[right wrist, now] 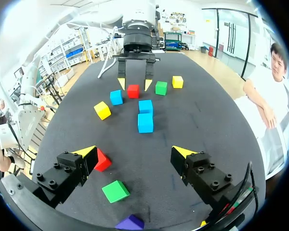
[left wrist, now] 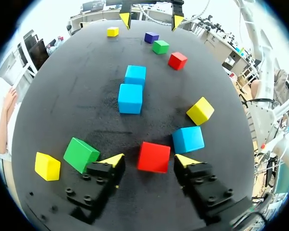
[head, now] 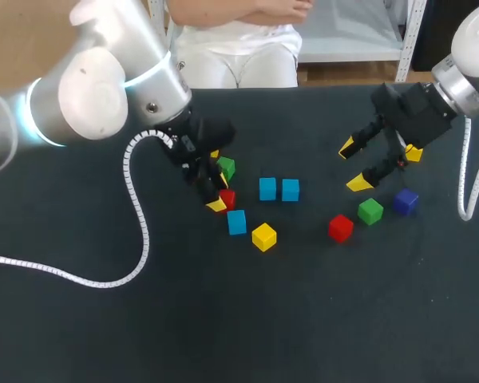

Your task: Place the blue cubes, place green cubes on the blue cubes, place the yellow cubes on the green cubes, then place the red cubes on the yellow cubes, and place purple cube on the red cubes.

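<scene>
Barely begun, I'd say. No cube sits on another; all lie singly on tabletop [head: 303, 319]. Two blue cubes [head: 267, 189] side by side mid-tabletop, third blue cube [head: 236, 222] a little apart. Left gripper [left wrist: 149, 162] low, fingers wide, straddling red cube [head: 227, 198], not gripping. Right gripper [head: 353, 166] hovers, fingers wide, empty, near other red cube [head: 341, 227], green cube [head: 370, 211], purple cube [head: 405, 201]. Green, yellow, red, purple layers all left.
</scene>
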`<action>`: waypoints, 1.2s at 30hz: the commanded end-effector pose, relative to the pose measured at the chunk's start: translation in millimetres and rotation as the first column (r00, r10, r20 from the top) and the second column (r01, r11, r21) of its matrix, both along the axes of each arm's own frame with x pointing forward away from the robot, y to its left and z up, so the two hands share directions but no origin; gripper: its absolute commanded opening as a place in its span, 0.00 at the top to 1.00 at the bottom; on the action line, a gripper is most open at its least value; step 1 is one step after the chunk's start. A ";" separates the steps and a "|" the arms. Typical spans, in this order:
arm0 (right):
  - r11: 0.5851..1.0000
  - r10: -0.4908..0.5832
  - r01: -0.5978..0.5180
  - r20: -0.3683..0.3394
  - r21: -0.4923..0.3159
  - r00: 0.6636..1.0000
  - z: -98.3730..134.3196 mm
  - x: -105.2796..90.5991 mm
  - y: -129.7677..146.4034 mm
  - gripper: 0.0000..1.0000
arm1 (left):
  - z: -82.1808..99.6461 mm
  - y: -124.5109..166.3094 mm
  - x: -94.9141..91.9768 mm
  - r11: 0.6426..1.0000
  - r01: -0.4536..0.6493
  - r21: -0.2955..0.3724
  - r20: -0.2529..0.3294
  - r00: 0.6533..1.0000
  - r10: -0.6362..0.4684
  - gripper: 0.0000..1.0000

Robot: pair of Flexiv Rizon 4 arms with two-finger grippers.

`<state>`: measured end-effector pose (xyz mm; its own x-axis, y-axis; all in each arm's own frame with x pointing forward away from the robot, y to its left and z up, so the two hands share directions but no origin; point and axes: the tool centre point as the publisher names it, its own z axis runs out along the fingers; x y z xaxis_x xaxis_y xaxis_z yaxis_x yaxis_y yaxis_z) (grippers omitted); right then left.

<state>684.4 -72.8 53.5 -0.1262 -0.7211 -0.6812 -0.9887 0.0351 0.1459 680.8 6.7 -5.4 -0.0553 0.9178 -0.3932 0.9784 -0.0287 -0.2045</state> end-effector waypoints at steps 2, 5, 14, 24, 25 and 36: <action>1.000 -0.001 0.001 0.003 0.001 1.000 0.3 -1.3 -0.4 0.00 | -3.6 1.7 0.2 1.000 -0.004 0.005 -0.009 1.000 0.004 1.00; 1.000 -0.001 0.001 0.003 0.001 1.000 0.3 -1.3 -0.4 0.00 | -5.2 4.8 -3.4 1.000 -0.017 0.003 -0.012 1.000 0.017 1.00; 1.000 -0.001 0.001 0.003 0.001 1.000 0.3 -1.3 -0.4 0.00 | 0.5 25.9 -21.5 0.996 -0.088 0.019 -0.012 0.996 0.088 1.00; 1.000 -0.001 0.001 0.003 0.001 1.000 0.3 -1.3 -0.4 0.00 | 2.7 55.5 -44.0 0.985 -0.158 0.075 -0.032 0.986 0.161 0.94; 1.000 -0.001 0.001 0.003 0.001 1.000 0.3 -1.3 -0.4 0.00 | 2.7 58.6 -45.9 0.983 -0.167 0.077 -0.032 0.985 0.169 0.95; 1.000 -0.001 0.001 0.003 0.001 1.000 0.3 -1.3 -0.4 0.00 | 8.6 81.1 -60.6 0.965 -0.232 0.125 -0.023 0.971 0.237 0.94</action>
<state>684.4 -72.8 53.4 -0.1262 -0.7211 -0.6812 -0.9887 0.0351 0.1459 628.1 83.3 -1.0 -0.2830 0.9192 -0.2737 0.9442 0.2169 -0.2477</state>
